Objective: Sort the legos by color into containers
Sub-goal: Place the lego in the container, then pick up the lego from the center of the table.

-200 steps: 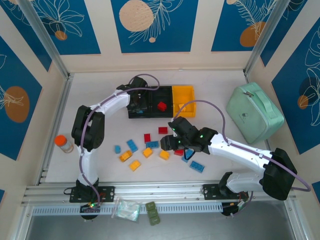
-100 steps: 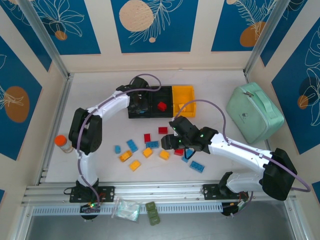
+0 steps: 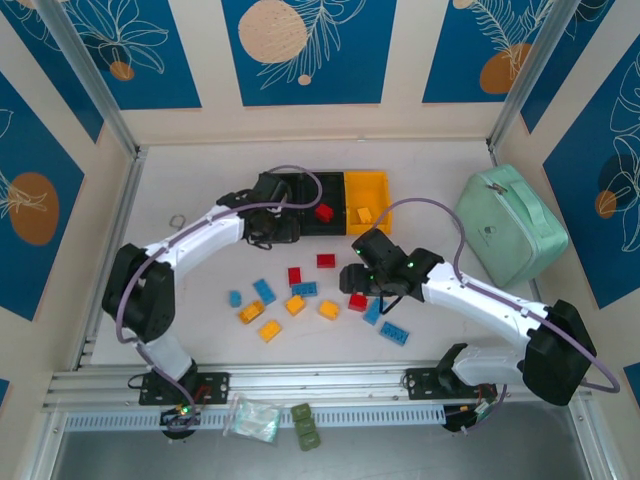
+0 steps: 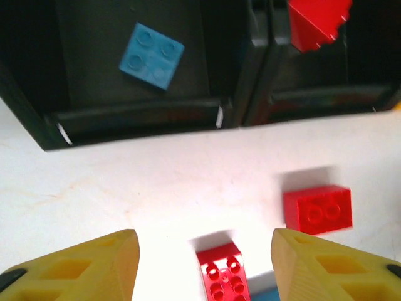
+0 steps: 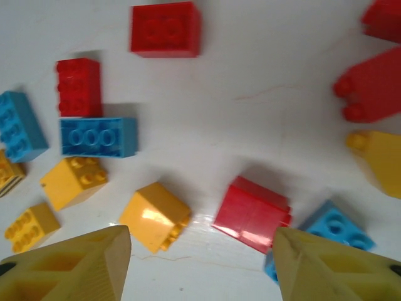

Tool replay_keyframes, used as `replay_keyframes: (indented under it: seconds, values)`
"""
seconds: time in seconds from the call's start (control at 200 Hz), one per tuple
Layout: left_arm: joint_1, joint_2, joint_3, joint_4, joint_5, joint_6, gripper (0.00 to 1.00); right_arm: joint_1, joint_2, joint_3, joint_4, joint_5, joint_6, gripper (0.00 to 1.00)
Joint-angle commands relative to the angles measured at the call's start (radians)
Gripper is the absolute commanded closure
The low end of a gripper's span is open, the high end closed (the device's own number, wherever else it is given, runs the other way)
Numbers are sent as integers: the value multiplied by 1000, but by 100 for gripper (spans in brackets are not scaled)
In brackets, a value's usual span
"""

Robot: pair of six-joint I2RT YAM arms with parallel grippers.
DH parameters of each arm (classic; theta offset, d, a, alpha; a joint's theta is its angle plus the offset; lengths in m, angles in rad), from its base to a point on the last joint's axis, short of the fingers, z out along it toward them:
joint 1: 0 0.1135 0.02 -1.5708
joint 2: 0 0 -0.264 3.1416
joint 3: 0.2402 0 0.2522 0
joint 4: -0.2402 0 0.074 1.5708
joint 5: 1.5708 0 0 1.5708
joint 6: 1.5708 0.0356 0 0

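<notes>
Legos [image 3: 295,305] lie loose on the white table [image 3: 200,290] on the near side of the containers [image 3: 335,192], with red, blue and orange mixed together, so most of the sorting looks undone. Over the right end of that scatter, well short of the containers, hangs the right gripper [image 5: 200,235]. Its yellow fingers are spread with nothing between them. Just beneath it sits a tipped red brick [image 5: 252,213], lying smooth face up with its studs turned sideways. I'd guess its next pick is one of the tipped bricks farther right, and the tilt may make the grasp awkward.

Closer to the containers hovers the left gripper [image 4: 203,237], fingers likewise apart and empty. It straddles a studs-up red brick [image 4: 220,276] whose long axis points straight at the containers. Another red block [image 4: 317,209] beside it lies with its long axis along their row.

Inside the containers, a blue brick [image 4: 152,55] rests studs-up in the left black bin [image 4: 131,116]. A red piece [image 4: 316,25] sits tilted in the middle black bin [image 4: 319,97], and an orange one [image 3: 365,214] is in the yellow bin [image 3: 372,188]. That is one colour to each, which shows where the rest belong.
</notes>
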Motion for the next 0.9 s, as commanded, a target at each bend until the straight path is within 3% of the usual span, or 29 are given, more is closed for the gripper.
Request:
replay_keyframes:
  seconds: [0.0,0.42,0.895]
  values:
    - [-30,-77,-77,43,93,24,43,-48,-18,24,-121,47,45,37]
    - [-118,-235,-361,180,167,-72,41,-231,44,-38,-89,-3,-16,36]
    - [-178,-221,-394,218,178,-117,41,-262,284,-11,26,-23,-73,42]
